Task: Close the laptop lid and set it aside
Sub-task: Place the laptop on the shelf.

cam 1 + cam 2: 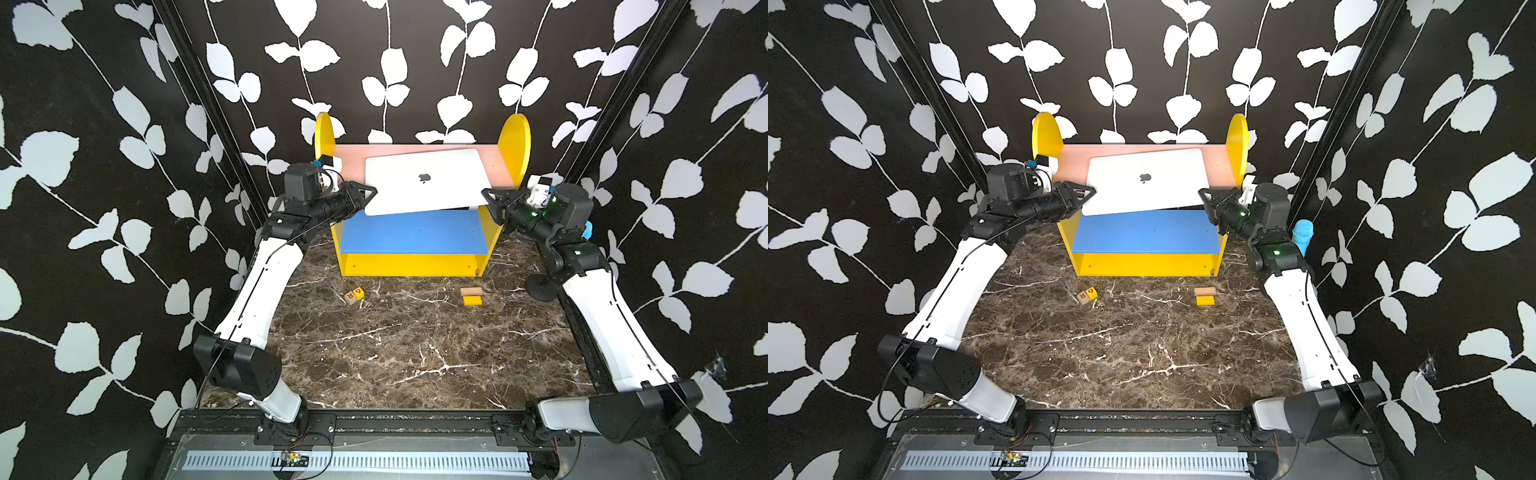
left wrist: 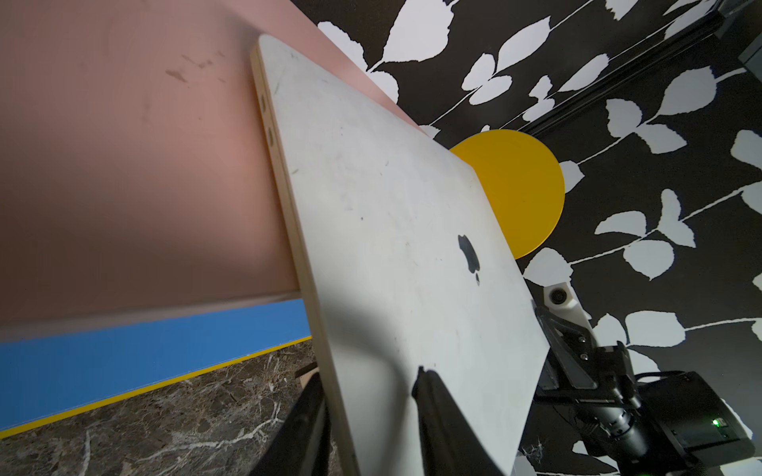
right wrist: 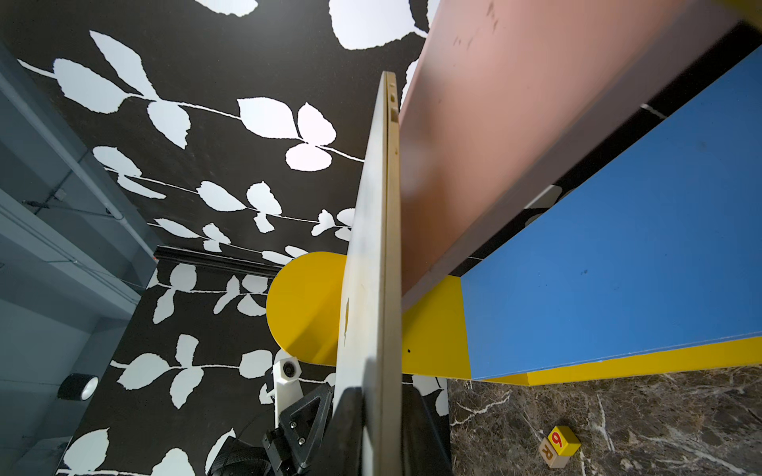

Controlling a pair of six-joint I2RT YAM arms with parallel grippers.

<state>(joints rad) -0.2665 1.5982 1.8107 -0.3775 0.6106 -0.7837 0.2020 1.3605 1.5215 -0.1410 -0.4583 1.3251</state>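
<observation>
The laptop (image 1: 426, 187), closed and tilted, was held above the blue shelf (image 1: 415, 235) of the yellow rack (image 1: 415, 266). The right claw (image 1: 486, 195) was clenched on its right edge. The left claw (image 1: 372, 192) straddled its left edge; whether it was clamped could not be told.

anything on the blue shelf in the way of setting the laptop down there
Nothing visible: what shows of the blue shelf below the laptop is bare.
</observation>
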